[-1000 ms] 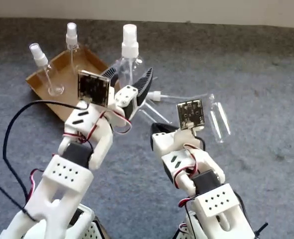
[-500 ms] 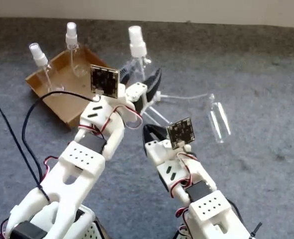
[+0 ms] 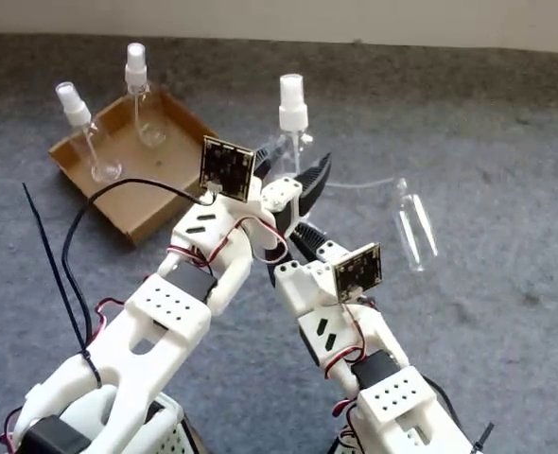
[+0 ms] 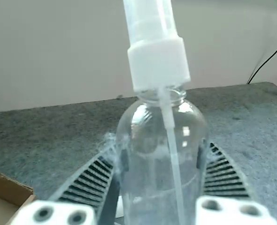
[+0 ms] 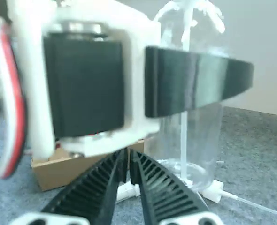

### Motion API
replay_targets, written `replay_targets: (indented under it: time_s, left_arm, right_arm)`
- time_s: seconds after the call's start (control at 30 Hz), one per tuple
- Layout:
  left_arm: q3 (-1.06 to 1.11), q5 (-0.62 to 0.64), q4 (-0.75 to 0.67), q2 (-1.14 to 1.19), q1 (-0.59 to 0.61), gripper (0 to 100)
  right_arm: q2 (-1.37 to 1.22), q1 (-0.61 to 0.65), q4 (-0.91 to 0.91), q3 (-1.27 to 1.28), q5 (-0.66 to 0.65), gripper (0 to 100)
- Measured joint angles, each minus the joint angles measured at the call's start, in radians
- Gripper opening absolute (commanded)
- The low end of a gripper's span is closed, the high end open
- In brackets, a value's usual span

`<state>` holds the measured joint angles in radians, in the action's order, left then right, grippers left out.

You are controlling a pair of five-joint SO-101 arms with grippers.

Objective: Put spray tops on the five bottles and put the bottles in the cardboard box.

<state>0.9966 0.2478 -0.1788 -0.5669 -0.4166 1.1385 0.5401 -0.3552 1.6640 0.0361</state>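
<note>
My left gripper (image 3: 290,172) is shut on an upright clear bottle (image 3: 291,144) with a white spray top (image 3: 291,102), held above the carpet right of the cardboard box (image 3: 170,128). In the left wrist view the bottle (image 4: 162,150) stands between the ribbed fingers (image 4: 89,180). My right gripper (image 3: 293,244) sits just below and in front of the left one, its fingers shut with nothing between them (image 5: 128,157). Two capped bottles (image 3: 82,137) (image 3: 139,95) stand in the box. An uncapped bottle (image 3: 413,227) lies on the carpet to the right.
A loose spray top (image 5: 214,190) with a long thin tube (image 3: 359,184) lies on the carpet behind the held bottle. Grey carpet covers the whole surface. Black cables (image 3: 66,255) trail off the left arm.
The left arm has carried the capped bottle to the right, away from the box. The right arm has swung left and forward, close under the left gripper.
</note>
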Motion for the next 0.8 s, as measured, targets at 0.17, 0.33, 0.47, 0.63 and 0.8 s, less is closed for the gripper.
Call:
replay_targets:
  time_s: [0.17, 0.33, 0.47, 0.63, 0.8]
  left_arm:
    - [0.034, 0.0, 0.0, 0.0, 0.005, 9]
    - [0.048, 0.0, 0.0, 0.0, 0.005, 9]
    - [0.049, 0.0, -0.006, 0.0, 0.005, 9]
    - [0.049, 0.002, -0.011, 0.0, 0.005, 9]
    - [0.071, -0.002, -0.011, -0.075, 0.005, 9]
  right_arm:
    - [0.0, -0.008, -0.006, 0.0, 0.0, 0.4]
    - [0.0, -0.058, -0.006, 0.0, 0.0, 0.4]
    - [0.0, -0.074, -0.006, 0.0, 0.0, 0.4]
    - [0.0, -0.078, -0.006, 0.0, 0.0, 0.4]
    - [0.012, -0.078, -0.008, 0.003, -0.005, 0.4]
